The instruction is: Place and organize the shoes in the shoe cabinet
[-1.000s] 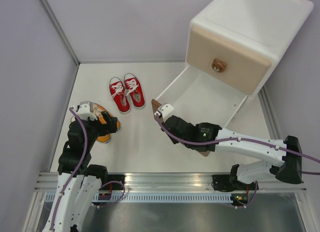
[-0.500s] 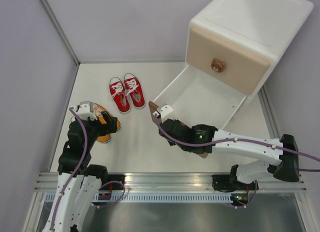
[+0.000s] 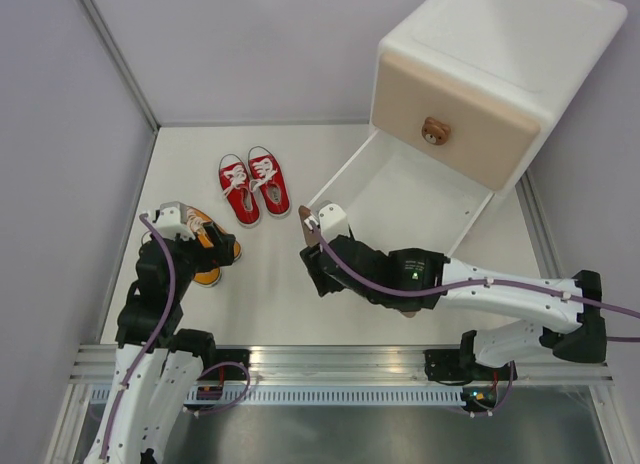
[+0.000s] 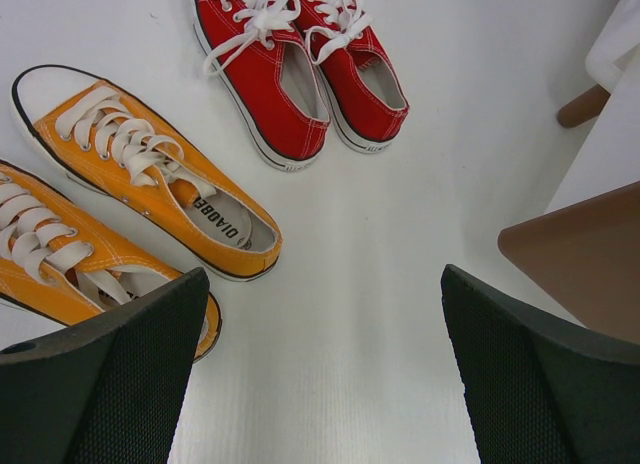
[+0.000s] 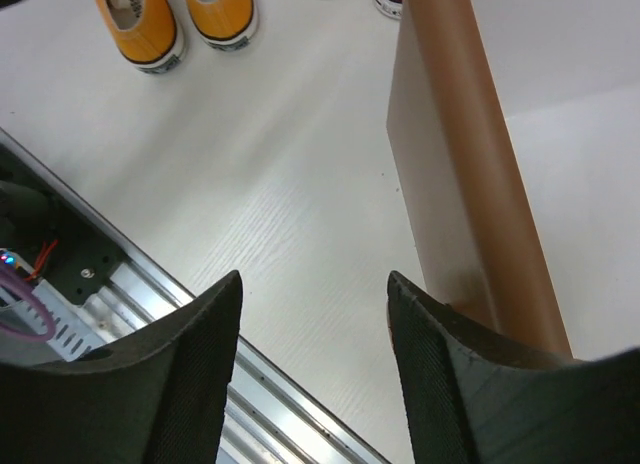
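Observation:
The red shoes (image 3: pixel 253 187) lie side by side at the back left of the table, and the orange shoes (image 3: pixel 212 252) lie nearer, partly under my left gripper (image 3: pixel 200 242). That gripper (image 4: pixel 324 274) is open and empty, hanging above the table beside the orange pair (image 4: pixel 150 169), with the red pair (image 4: pixel 270 79) farther off. The shoe cabinet (image 3: pixel 500 54) stands at the back right with its lower drawer (image 3: pixel 410 199) pulled out and empty. My right gripper (image 3: pixel 312 269) is open just left of the drawer's brown front (image 5: pixel 460 154), holding nothing (image 5: pixel 313 276).
The beige upper drawer (image 3: pixel 455 109) is closed, with a bear knob (image 3: pixel 434 131). Grey walls enclose the table on the left, back and right. A metal rail (image 3: pixel 330 359) runs along the near edge. The right arm lies across the brown drawer front.
My right gripper was shut at the brown drawer front; its jaws now stand apart and it has shifted slightly left and nearer. The left arm and the shoes have not moved.

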{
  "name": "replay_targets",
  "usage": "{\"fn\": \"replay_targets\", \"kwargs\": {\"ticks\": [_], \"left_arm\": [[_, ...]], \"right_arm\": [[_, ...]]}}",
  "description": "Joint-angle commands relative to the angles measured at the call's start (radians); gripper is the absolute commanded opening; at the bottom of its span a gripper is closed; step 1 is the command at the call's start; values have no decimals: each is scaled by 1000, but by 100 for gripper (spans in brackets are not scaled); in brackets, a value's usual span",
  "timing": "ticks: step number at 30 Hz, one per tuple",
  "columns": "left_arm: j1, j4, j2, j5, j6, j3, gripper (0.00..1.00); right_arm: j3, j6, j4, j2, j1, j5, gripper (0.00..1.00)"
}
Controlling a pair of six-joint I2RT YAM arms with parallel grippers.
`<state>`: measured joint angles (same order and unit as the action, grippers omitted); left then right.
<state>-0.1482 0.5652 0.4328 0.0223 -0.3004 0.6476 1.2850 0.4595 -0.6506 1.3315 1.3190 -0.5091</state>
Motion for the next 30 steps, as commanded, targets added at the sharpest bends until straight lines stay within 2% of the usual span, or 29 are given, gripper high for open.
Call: {"fn": "replay_targets", "kwargs": {"ticks": [1,5,10,15,20,26,30], "left_arm": [[-5,-48,7,-2,27,-5,100],[-5,-45,7,7,15,-6,100],[-5,-34,20,19,-19,0,100],[-5,-5,90,24,-55,38,100],[-5,2,243,11,-112,113,100],[-5,1,469,2,-164,230,100],[-27,5,627,59,-204,326,97]], "right_arm": [[69,-1,29,-49,19,46,66],[91,-22,57,-87,26,55,80],[157,-61,-3,-110,25,-20,97],[192,-90,-37,-120,23,-143,98],[197,-113,-55,-130,-1,-223,98],[145,-130,-41,-179,-156,-155,98],[91,-156,-17,-212,-269,-92,98]]}}
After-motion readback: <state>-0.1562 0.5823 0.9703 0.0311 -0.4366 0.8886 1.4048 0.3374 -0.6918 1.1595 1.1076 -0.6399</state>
